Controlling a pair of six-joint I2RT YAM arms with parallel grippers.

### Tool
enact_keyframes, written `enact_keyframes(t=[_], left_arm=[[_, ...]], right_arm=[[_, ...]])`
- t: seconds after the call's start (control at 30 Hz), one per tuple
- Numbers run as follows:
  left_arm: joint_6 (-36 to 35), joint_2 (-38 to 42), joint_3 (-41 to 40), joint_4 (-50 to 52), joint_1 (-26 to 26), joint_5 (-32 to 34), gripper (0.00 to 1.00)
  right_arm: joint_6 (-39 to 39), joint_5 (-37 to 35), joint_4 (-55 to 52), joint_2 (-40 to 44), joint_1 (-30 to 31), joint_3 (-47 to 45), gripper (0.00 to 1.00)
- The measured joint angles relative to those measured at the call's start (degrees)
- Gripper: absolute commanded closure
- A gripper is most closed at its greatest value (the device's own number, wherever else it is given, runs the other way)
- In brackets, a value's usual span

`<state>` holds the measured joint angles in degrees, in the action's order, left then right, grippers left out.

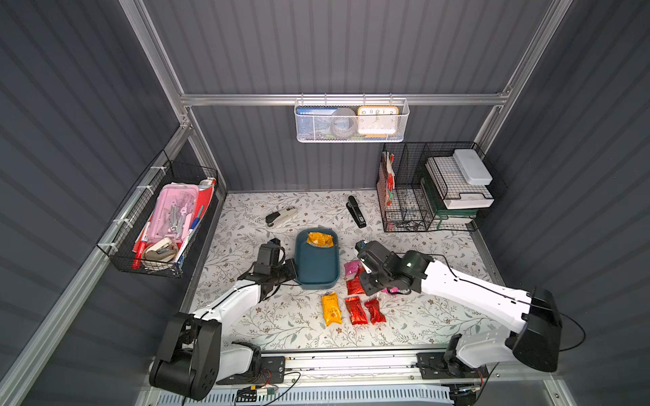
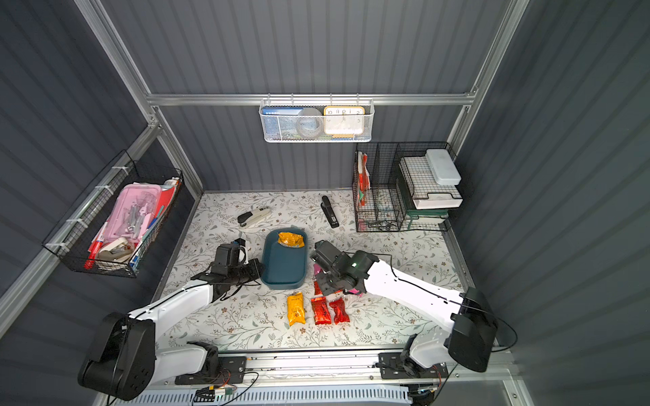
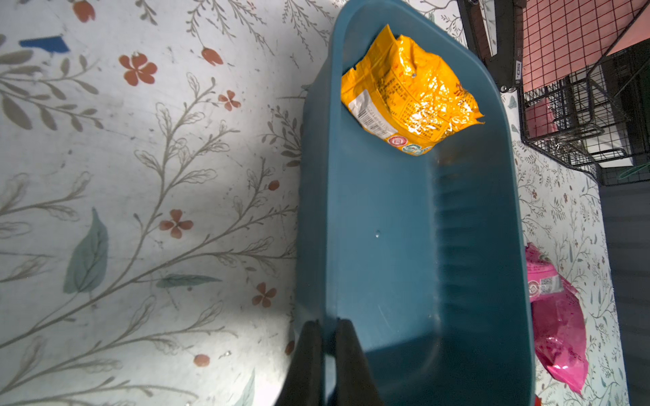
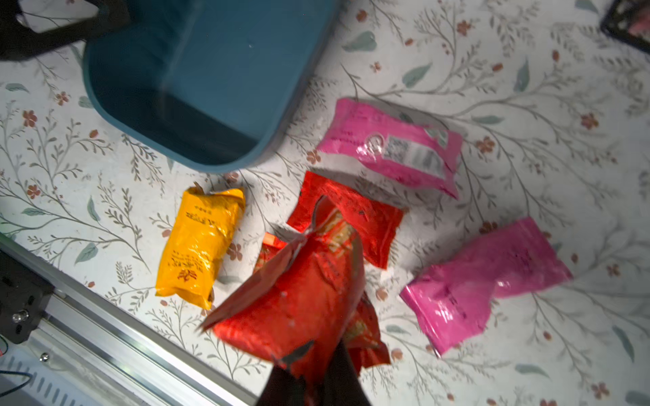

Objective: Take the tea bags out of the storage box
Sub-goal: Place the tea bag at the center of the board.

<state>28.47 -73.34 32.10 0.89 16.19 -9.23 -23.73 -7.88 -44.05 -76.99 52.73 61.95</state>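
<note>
left gripper (image 3: 329, 328) is pinching box (image 3: 404, 246) wall, steadying | right gripper (image 4: 313, 379) is clamping red bag (image 4: 299, 298) | best lowering it onto bare table (image 4: 527, 88), clear of other bags (image 4: 200, 246)

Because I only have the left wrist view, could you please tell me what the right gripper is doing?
Observer: The right gripper is shut on a red tea bag.
Operator: Where do the removed bags lie?
Observer: An orange-yellow tea bag and two more red tea bags lie in a row on the robot's side of the storage box.
Operator: Any pink besides the one I see?
Observer: Yes, a second pink tea bag lies farther from the box.
</note>
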Motion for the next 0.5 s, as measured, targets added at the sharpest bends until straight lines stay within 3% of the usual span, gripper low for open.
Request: enact_keyframes(t=[0.37, 0.5], left_arm=[[0.00, 0.00, 0.00, 0.02, 0.00, 0.00, 1.00], [0.00, 0.00, 0.00, 0.04, 0.00, 0.00, 1.00]], right_arm=[[-13.60, -2.10, -5.60, 9.94, 1.01, -16.02, 1.00], [-15.87, -1.60, -3.72, 9.46, 1.01, -18.27, 1.00]])
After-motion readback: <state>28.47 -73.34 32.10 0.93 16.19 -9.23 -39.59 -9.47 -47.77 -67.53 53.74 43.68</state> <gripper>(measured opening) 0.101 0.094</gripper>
